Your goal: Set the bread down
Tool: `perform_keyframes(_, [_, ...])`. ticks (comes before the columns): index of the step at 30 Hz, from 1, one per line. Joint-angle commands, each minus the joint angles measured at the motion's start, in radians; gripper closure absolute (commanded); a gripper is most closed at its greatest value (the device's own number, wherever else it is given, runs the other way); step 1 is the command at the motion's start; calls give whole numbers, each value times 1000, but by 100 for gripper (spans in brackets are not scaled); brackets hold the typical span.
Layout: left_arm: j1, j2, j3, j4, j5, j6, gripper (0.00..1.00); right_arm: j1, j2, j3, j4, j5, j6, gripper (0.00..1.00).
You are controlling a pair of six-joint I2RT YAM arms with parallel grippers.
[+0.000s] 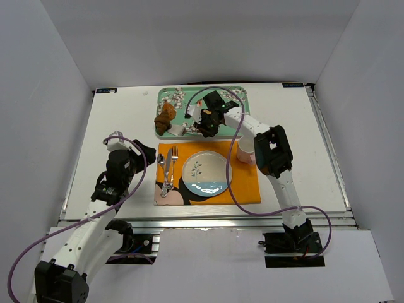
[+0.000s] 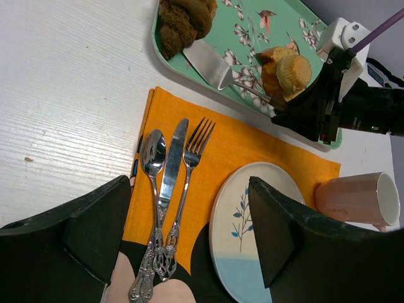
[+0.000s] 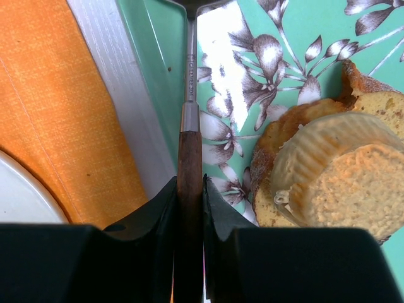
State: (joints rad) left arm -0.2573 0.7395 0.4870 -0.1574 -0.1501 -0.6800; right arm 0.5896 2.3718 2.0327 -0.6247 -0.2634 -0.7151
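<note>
The bread, a dark brown ridged croissant point(image 1: 165, 118), lies at the left end of the green floral tray point(image 1: 189, 96); it also shows in the left wrist view point(image 2: 183, 19). My right gripper point(image 1: 205, 125) is shut on the wooden handle point(image 3: 189, 167) of a metal cake server. The server's blade point(image 2: 208, 62) lies flat on the tray with its tip at the croissant's near edge. The white and blue plate point(image 1: 206, 173) sits on the orange placemat point(image 1: 243, 183). My left gripper point(image 1: 142, 154) is open and empty above the cutlery point(image 2: 165, 170). The croissant is out of the right wrist view.
A pale golden bun point(image 2: 295, 71) and a smaller orange-brown pastry point(image 2: 270, 60) sit on the tray beside my right gripper point(image 3: 189, 189). A pink cup point(image 1: 246, 151) stands upright at the placemat's right. A spoon, knife and fork lie on the placemat's left.
</note>
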Motion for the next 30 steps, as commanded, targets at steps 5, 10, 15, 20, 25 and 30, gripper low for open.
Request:
perform_keyframes(5, [4,-8,41,-8,-13,-3,16,9,15,50,60,-46,51,100])
perform_keyframes(10, [4,-8,42,-10,-14,-6,16,12,21,58,68,-56,77,100])
perform_keyframes(15, [4,-20,38,-13,-16,-12,16,12,3,20,100,-60,91,100])
perform_keyframes(20, [4,-23,36,-14,-14,-13,16,6,-40,-57,167,-66,124,100])
perform_keyframes(25, [4,-20,39,-11,-11,-12,16,-4,-65,-104,200,-86,160,100])
perform_keyframes(30, [4,-20,42,-16,-12,-12,16,-5,-78,-126,230,-88,175,100])
